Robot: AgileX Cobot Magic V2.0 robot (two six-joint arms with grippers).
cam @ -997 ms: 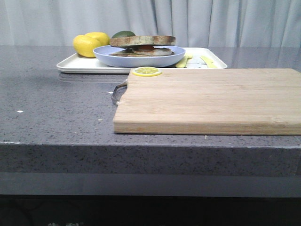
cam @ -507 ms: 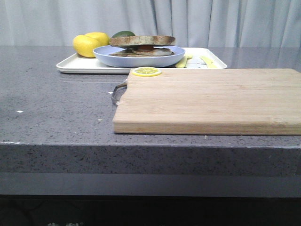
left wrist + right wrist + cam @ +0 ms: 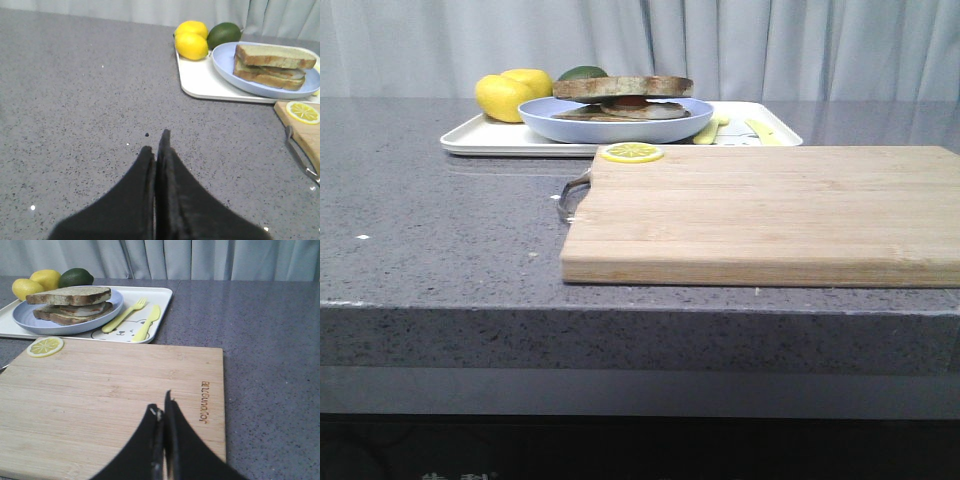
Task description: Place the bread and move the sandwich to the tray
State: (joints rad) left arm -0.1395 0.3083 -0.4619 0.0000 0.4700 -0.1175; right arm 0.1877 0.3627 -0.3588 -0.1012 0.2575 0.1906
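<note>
The bread lies as the top slice on the sandwich, with pale egg and a bit of orange showing between the slices. Both rest on the pale blue plate, which stands on the white tray at the back left. The stack also shows in the left wrist view and the right wrist view. My left gripper is shut and empty over bare counter, well short of the tray. My right gripper is shut and empty over the cutting board. Neither gripper shows in the front view.
A wooden cutting board with a metal handle lies in front of the tray, a lemon slice on its far left corner. Two lemons and an avocado sit on the tray, with a yellow fork and knife.
</note>
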